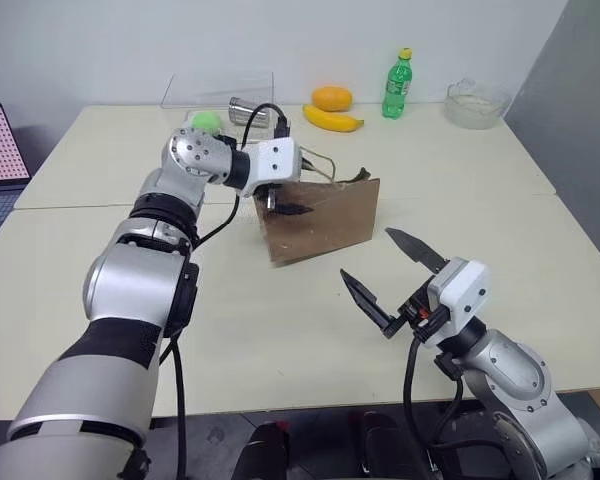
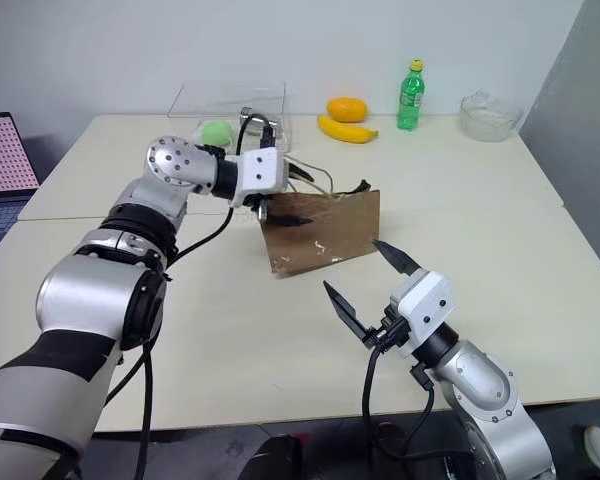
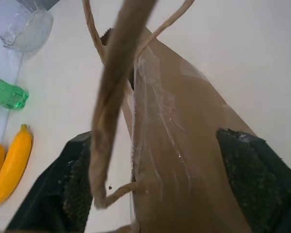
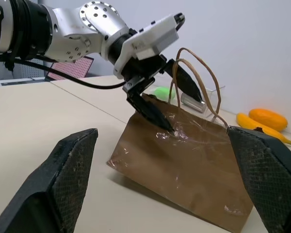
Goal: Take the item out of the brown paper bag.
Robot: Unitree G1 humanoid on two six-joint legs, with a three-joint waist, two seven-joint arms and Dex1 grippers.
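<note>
Right wrist view: left claw (image 4: 167,99) spread astride brown paper bag (image 4: 184,165) rim.

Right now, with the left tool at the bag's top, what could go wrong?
1. The bag leans over and nothing braces it; the right tool hangs open, apart from it. A push from the left tool could tip or slide it.
2. The cord handles loop right beside the left tool's fingers and could snag.
3. The item isn't visible, so the tool may close on paper or the plastic film instead.
</note>
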